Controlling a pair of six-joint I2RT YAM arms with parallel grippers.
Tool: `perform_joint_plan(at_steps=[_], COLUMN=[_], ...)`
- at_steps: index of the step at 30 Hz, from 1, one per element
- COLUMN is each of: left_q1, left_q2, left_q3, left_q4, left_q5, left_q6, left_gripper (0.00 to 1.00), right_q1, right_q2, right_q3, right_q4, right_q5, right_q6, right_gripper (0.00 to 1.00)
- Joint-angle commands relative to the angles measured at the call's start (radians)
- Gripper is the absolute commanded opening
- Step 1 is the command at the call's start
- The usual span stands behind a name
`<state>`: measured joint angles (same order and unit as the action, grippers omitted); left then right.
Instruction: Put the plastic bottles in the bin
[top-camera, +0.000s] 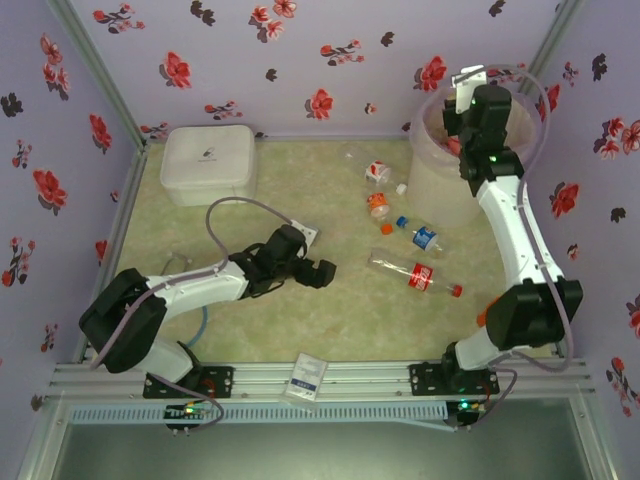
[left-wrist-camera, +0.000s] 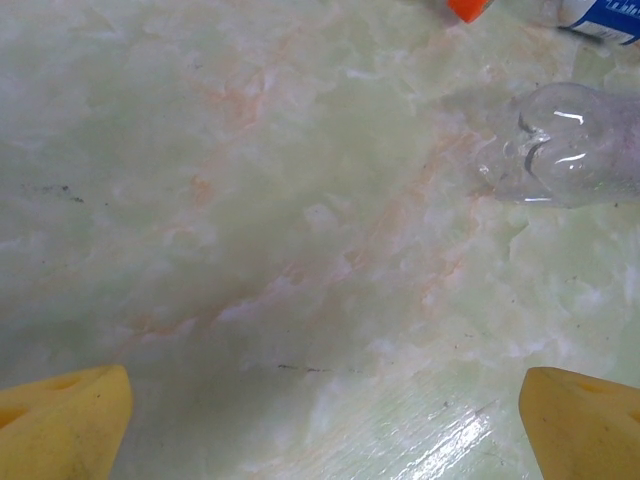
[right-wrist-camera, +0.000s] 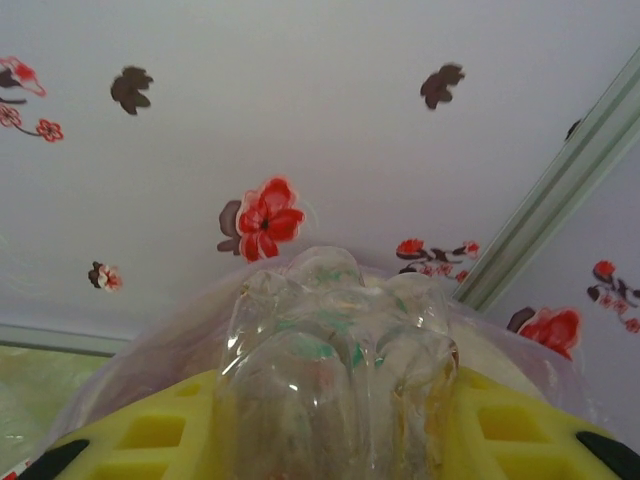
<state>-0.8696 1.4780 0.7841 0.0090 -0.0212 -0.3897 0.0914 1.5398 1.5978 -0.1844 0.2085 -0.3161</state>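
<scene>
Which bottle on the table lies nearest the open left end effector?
The long clear red-labelled, red-capped bottle; its base faces the left end effector, while the orange-labelled bottle, next closest, lies farther back.

Right gripper (top-camera: 463, 135) above bin (top-camera: 435, 185); left gripper (top-camera: 324, 272) low, jaws apart; plastic bottles (top-camera: 415, 274) scattered on table (top-camera: 250, 320); white lidded box (top-camera: 208, 163) far-left.

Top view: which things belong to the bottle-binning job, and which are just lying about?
Job:
- bin
- held bottle, over the bin
- red-cap bottle
- blue-label bottle
- two crushed bottles

Lying about:
- white lidded box
- small white pack on the near rail
</scene>
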Motion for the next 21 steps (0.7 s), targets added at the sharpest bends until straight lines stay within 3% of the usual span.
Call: perform_joint_plan(at_steps=[1,5,12,21], left_q1=[0.007,0.007,0.006,0.011], left_q2=[-0.020,-0.041,-0.061,-0.115], left_q3=[-0.024,-0.042,-0.058,-0.084], left_q4=[0.014,0.023,0.021,-0.007], left_q5=[0.015,0.016,0.012,-0.017], left_q6=[-0.011,-0.011,-0.012,-0.002], left_gripper=[1.00,1.00,1.00,1.00], right_q1=[-0.025,-0.031,-0.049,-0.064], right_q2=[0.073,0.143,0.300,0.326], right_q3=[0.060,0.076,0.161,0.180], right_q4=[-0.152,-0.170,-0.237,-0.247], right_q5=[-0.005,-0.021,-0.047,-0.097], right_q6=[0.040,0.075,0.150,0.277], right_gripper=[0.00,0.01,0.18,0.51])
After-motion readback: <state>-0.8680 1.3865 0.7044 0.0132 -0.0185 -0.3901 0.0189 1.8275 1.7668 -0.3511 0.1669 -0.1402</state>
